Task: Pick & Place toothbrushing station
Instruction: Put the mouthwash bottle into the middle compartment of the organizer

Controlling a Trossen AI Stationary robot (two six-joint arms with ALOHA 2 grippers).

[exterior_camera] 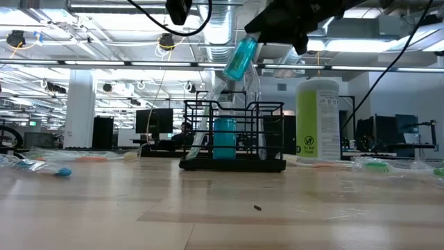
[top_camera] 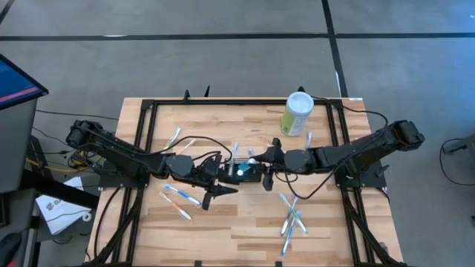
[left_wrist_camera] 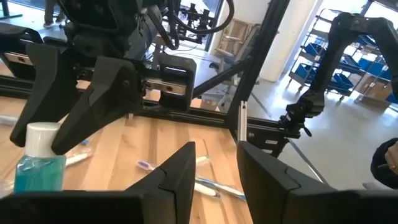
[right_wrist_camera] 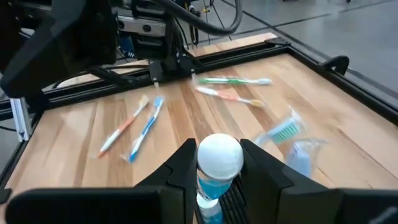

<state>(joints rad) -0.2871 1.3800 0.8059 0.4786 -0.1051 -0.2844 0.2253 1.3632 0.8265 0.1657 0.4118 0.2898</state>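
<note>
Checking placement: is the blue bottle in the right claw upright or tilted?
Tilted. In the low view the blue bottle leans, white cap end up, body down toward the black caddy. The right claw grips it at the cap.

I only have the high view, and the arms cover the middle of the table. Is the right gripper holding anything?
Observer: Yes. The right gripper is closed around the neck of a white-capped bottle of blue liquid.
Operator: Is it in the caddy yet?
Observer: No. In the low view the bottle hangs tilted above the rim of the black wire caddy.
Operator: And the left gripper?
Observer: The left gripper is open beside it, with nothing between its fingers.
</note>
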